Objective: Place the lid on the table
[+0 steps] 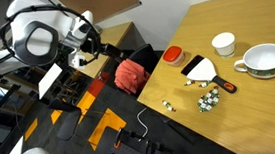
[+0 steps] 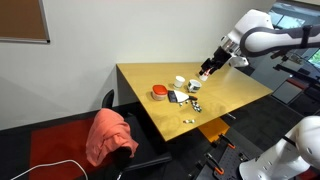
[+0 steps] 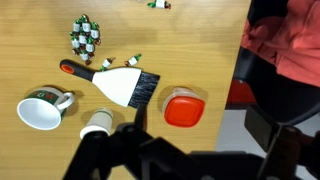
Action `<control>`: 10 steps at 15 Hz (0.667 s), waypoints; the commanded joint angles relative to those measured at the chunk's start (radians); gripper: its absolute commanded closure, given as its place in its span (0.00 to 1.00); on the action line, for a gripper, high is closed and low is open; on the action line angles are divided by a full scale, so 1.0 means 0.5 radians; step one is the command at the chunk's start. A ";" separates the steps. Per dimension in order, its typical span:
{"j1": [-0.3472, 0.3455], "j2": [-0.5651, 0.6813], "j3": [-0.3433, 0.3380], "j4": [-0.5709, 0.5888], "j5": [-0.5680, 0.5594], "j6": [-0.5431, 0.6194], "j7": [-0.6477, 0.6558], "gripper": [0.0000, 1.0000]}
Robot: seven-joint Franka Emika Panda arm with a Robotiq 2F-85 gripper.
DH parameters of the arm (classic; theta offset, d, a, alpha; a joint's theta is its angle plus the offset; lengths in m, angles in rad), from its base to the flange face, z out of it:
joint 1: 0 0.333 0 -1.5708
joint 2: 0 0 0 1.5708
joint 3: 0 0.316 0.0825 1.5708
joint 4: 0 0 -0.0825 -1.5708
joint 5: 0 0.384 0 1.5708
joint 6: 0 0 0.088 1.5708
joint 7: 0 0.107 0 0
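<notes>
In an exterior view the pincer (image 2: pixel 204 73) hangs high over the far part of the desk (image 2: pixel 235 92), carrying nothing that I can see. Its jaws are fully apart. The red-orange lid (image 2: pixel 159 93) lies well below it and off to the side, near the desk's edge, with the white cup (image 2: pixel 180 82) between lid and pincer.

The exterior view from above shows the lid (image 1: pixel 173 55) on a clear tub near the desk's edge, well apart from the arm, and the black-and-white hand brush (image 1: pixel 203 70) just beyond it.

In the wrist view the lid (image 3: pixel 184 107) sits just ahead of the pincer's dark body and a little off its centre line. The brush bristles almost touch it on one side, and the cup (image 3: pixel 97 123) lies further that way.

The step in hand looks like the approach. Centre over the lid first, then drop straight down. Take it by the rim, clear of the bristles, keep it level, and set it on bare wood away from the edge.
</notes>
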 commanded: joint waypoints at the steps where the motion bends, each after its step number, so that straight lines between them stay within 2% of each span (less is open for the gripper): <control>1: -0.072 0.399 0.025 0.245 -0.078 0.151 0.191 0.00; 3: -0.080 0.524 -0.003 0.320 -0.101 0.150 0.233 0.00; 4: -0.048 0.386 -0.012 0.198 -0.064 0.146 0.158 0.00; 6: -0.048 0.460 -0.020 0.231 -0.066 0.146 0.162 0.00; 10: -0.047 0.432 -0.016 0.228 -0.066 0.146 0.162 0.00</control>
